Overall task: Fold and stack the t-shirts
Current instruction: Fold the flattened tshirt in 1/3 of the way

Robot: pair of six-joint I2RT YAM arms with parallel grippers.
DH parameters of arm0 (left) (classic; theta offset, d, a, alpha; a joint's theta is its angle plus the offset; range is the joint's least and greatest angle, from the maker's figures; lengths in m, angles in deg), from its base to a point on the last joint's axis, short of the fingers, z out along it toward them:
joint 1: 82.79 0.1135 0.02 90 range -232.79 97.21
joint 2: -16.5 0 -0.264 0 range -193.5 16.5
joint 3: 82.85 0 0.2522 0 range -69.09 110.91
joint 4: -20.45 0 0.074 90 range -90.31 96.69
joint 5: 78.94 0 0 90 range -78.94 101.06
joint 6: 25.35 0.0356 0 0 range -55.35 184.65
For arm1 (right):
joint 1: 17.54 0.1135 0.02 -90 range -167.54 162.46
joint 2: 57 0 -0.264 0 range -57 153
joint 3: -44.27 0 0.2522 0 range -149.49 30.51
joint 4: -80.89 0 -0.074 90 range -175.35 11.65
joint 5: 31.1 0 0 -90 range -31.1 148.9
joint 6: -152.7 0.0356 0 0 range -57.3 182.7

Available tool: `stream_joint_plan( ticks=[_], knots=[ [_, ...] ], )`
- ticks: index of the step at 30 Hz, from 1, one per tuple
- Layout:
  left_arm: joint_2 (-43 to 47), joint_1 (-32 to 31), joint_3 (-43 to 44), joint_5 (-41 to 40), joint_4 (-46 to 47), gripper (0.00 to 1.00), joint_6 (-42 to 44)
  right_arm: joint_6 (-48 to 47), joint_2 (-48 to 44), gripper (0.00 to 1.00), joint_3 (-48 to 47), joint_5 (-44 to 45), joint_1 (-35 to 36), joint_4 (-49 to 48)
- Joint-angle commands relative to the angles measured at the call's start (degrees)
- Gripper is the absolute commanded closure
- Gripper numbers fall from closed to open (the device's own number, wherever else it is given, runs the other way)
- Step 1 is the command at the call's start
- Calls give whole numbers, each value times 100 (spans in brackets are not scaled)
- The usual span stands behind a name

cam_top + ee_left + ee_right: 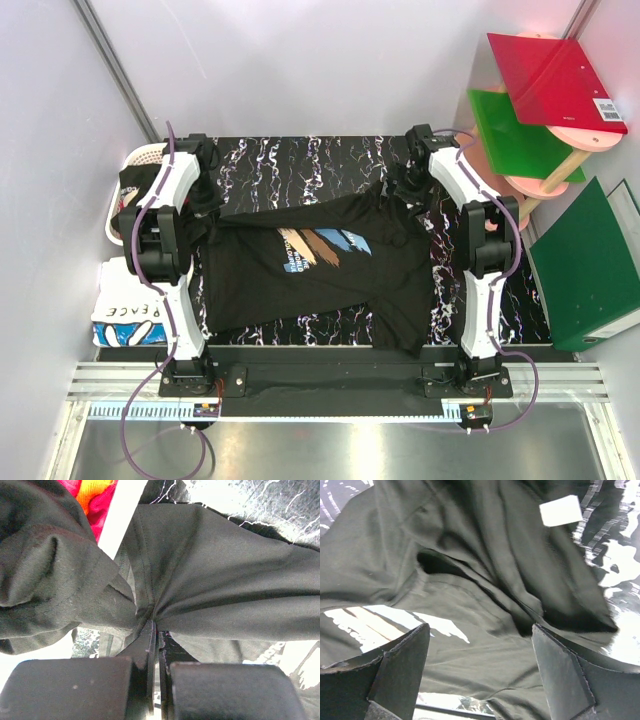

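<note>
Black printed t-shirt (310, 270) lies spread, print up, across the middle of the marbled table (300, 160). Left gripper (156, 627) clenches a fold at the table's left side, probably anchoring it; right gripper (480, 645) hovers over the table's right side, jaws apart, grasping nothing.

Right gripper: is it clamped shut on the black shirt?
No, the right gripper stands wide open over the black shirt, pinching nothing.

I'm looking into a robot test cell, a lab rather than a home. It has plain white panel walls (300, 60) on aluminium framing (115, 70). Two arms (175, 290) are bolted to a metal rail (110, 380) along the near edge of a black marbled tabletop (300, 160). Purple cables (125, 440) trail below, beside a measuring strip (140, 410).
</note>
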Motion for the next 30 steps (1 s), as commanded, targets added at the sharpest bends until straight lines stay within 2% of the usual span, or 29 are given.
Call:
stream_joint_plan(
  ticks=[1,6,10,18,25,30],
  knots=[
    [301,-27,89,-92,-165,100,151,56,242,11,-244,-659,29,-216],
    [302,-44,-43,-154,-463,100,274,30,524,13,-498,-1256,29,-242],
    [380,-71,-429,-233,-464,100,283,-6,787,14,-815,-1354,29,-242],
    [381,-71,-553,-269,-359,100,239,214,1261,13,-1648,-143,29,-330],
    [109,-80,-220,-225,-376,100,274,205,2193,15,-2590,289,29,-190],
    [-24,-247,36,-189,-499,100,283,126,2791,28,-3118,553,38,144]
  ],
)
